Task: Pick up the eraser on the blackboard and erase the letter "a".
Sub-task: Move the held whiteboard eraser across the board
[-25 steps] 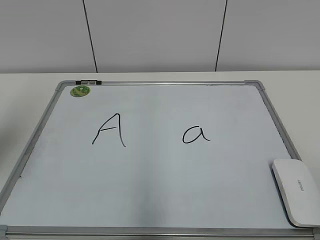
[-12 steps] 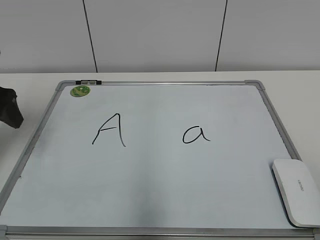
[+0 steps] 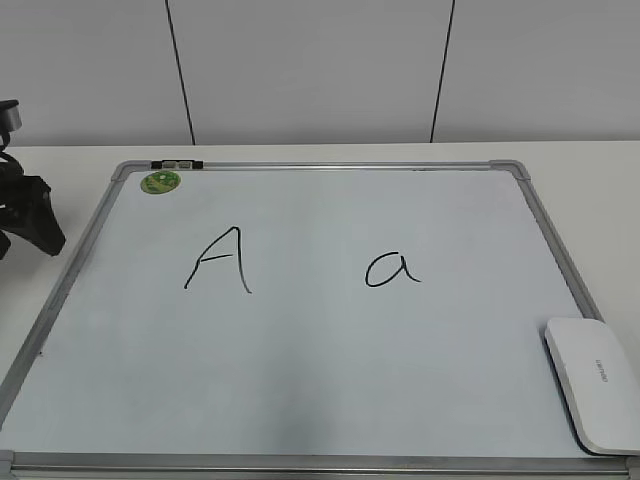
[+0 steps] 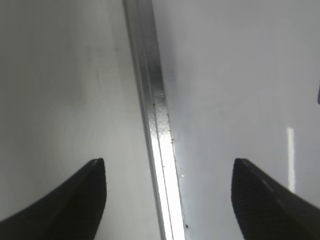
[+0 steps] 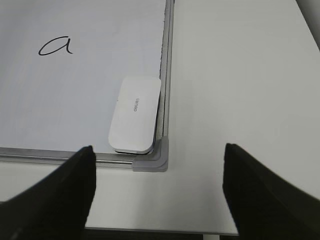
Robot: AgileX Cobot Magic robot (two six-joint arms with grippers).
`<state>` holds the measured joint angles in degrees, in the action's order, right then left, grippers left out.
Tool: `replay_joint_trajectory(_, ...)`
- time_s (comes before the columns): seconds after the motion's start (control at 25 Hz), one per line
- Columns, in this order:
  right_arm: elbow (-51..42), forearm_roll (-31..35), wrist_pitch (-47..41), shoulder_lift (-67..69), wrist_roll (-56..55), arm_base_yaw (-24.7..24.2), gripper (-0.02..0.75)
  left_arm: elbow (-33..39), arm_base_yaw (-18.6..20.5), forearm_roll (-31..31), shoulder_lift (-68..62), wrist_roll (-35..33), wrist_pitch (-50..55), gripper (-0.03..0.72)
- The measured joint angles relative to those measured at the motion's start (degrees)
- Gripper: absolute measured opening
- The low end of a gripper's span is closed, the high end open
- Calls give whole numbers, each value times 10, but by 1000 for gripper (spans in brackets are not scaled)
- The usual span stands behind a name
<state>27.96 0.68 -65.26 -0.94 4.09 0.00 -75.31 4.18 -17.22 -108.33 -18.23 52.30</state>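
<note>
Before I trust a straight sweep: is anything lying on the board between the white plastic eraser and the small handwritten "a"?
Nothing visible: only bare board separates the white plastic eraser from the handwritten lowercase "a".

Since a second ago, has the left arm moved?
Yes. The left arm has come into the exterior view from the left edge, toward the blackboard frame.

A plain lab or office test room.
You see a bare white bench (image 3: 590, 180) set against pale wall panels (image 3: 310, 70) split by thin dark seams, with a framed dry-erase blackboard (image 3: 300, 380) lying flat on it and a black robot arm (image 3: 25, 215) at the bench's left edge.
</note>
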Motion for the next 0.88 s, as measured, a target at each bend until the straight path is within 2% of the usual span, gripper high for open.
replay_joint_trajectory(0.2, 0, 0, 0, 0, 0, 0, 587, -44, 20, -37, -54, -29, 21, 545)
replay_joint_trajectory(0.4, 0, 0, 0, 0, 0, 0, 587, -86, 21, -49, -104, -37, 33, 533)
replay_joint_trajectory(0.88, 0, 0, 0, 0, 0, 0, 587, -142, 21, -52, -166, -40, 59, 398)
